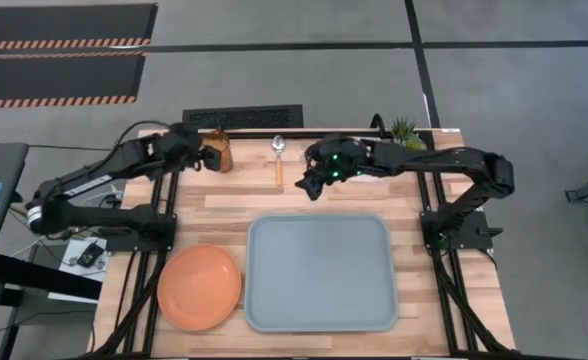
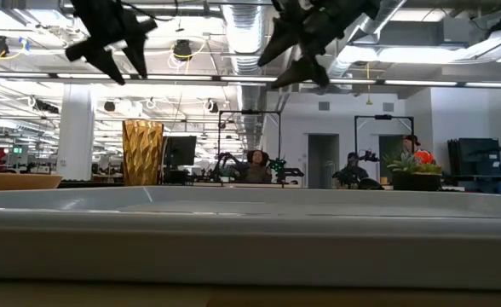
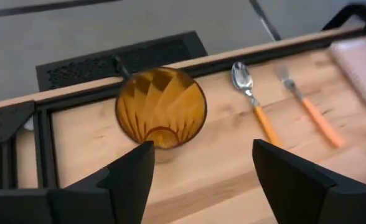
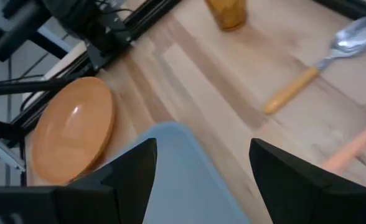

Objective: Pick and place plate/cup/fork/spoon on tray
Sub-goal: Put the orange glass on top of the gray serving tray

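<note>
Your left tool [image 3: 198, 171] hangs spread wide just above the cup [image 3: 161, 107] at the tabletop's far edge; your right tool [image 4: 201, 165], also wide, hovers between spoon [image 4: 320, 61] and tray [image 1: 319, 272].

The cup [image 3: 161, 107] was translucent amber with a ribbed fan pattern; the plate [image 1: 199, 286] plain orange; the tray [image 1: 320, 272] grey-blue; the spoon [image 3: 254, 101] silver with orange handle.
</note>
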